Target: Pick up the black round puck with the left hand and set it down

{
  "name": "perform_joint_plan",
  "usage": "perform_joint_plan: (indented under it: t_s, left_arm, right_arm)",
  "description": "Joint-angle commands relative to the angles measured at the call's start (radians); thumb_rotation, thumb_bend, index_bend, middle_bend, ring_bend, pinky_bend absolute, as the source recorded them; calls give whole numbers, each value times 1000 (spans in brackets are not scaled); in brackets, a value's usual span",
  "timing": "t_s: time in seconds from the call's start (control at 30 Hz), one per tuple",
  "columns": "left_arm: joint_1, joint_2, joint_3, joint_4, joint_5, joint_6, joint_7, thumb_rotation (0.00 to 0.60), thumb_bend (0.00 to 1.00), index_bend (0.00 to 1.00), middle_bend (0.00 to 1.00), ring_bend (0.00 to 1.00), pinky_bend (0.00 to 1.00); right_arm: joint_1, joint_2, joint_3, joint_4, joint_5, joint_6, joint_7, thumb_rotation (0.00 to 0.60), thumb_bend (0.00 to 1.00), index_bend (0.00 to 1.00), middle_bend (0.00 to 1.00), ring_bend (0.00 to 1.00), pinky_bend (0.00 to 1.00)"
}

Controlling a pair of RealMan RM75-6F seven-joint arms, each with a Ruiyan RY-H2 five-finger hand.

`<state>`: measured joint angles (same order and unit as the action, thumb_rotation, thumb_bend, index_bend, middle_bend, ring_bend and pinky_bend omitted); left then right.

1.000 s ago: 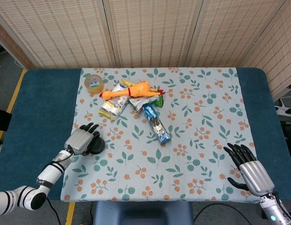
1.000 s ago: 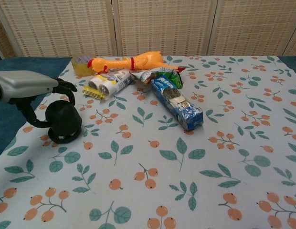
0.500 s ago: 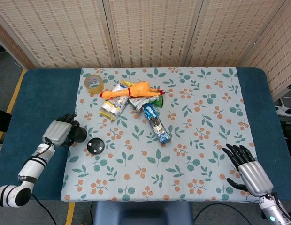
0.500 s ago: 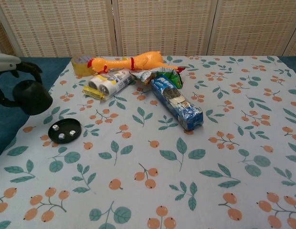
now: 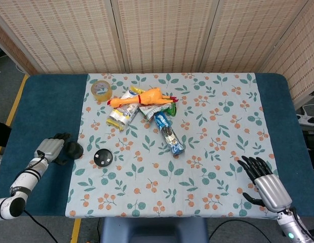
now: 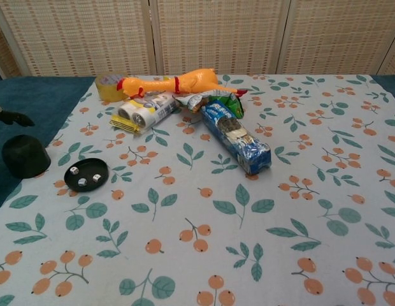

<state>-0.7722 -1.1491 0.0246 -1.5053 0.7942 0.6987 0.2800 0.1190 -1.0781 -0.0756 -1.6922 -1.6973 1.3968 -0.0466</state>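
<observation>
Head view: L hand [image 5: 49, 149] sat on blue table [image 5: 40, 106] just off the left edge of the floral cloth [image 5: 223, 131], fingers open, clear of the black round puck [image 5: 72, 149]. A sec before, hand and puck were on the cloth, over a shallow black dish [image 5: 103, 158]; half a sec before, puck was lifted clear and carried left. Now it was further left and lower, puck apparently down on the blue surface. Dish stayed put on cloth, uncovered. R hand [image 5: 262, 183] idle near the front right corner, fingers spread, holding nothing, barely moved. Rubber chicken [image 5: 142, 97], tape roll [image 5: 101, 88], snack packs [image 5: 167, 132] unchanged.

Chest view: puck [image 6: 24, 156] rested at the cloth's left edge, looked seated on the surface, not hanging. Only fingertips of the L hand [image 6: 7, 117] showed at the frame edge above it, seemingly apart from the puck here. Dish [image 6: 86, 174] just beside puck, small white dice inside, exposed since the lift. R hand out of frame.

Judgement: pick-up done, set-down done. Remaining: clear the hand w/o nudging puck.
</observation>
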Motion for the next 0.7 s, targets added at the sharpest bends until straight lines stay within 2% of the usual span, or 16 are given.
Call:
perform_joint_plan:
  t_s: [0.03, 0.17, 0.23, 0.33, 0.37, 0.43, 0.5, 0.57, 0.63, 0.7]
  left_arm:
    - [8, 5, -6, -10, 24, 14, -12, 600, 302, 0, 0, 0, 229]
    - [25, 30, -24, -49, 62, 50, -39, 600, 301, 0, 0, 0, 231]
    - [63, 65, -44, -112, 145, 137, -80, 600, 302, 0, 0, 0, 231]
    - [187, 106, -51, -242, 347, 367, -206, 600, 307, 0, 0, 0, 217]
    - [256, 112, -30, -304, 445, 467, -284, 600, 308, 0, 0, 0, 214]
    - [363, 111, 40, -352, 620, 611, -370, 600, 308, 0, 0, 0, 211]
    - [472, 61, 104, -302, 764, 775, -340, 600, 308, 0, 0, 0, 180]
    - [580, -35, 133, -182, 843, 928, -249, 600, 306, 0, 0, 0, 115]
    - [648, -108, 143, -75, 876, 1010, -209, 600, 303, 0, 0, 0, 61]
    - [675, -139, 139, -11, 875, 1033, -234, 600, 303, 0, 0, 0, 28]
  right_arm:
    - [1, 0, 0, 1, 0, -1, 0, 600, 114, 0, 0, 0, 0]
    - [1, 0, 0, 2, 0, -1, 2, 600, 114, 0, 0, 0, 0]
    - [1, 0, 1, 2, 2, -1, 1, 600, 113, 0, 0, 0, 0]
    - [-1, -3, 3, 4, 3, 5, -6, 600, 113, 0, 0, 0, 0]
    - [-2, -5, 3, 5, 2, 6, -11, 600, 113, 0, 0, 0, 0]
    - [-4, -9, 3, 4, 4, 6, -22, 600, 113, 0, 0, 0, 0]
    - [-3, -12, 0, 1, 8, -3, -35, 600, 114, 0, 0, 0, 0]
    - [-2, -14, -3, -2, 5, -9, -43, 600, 113, 0, 0, 0, 0]
    - [-2, -16, -3, 0, 5, -8, -43, 600, 113, 0, 0, 0, 0]
    - [-3, -16, -1, 2, 5, -4, -42, 600, 114, 0, 0, 0, 0]
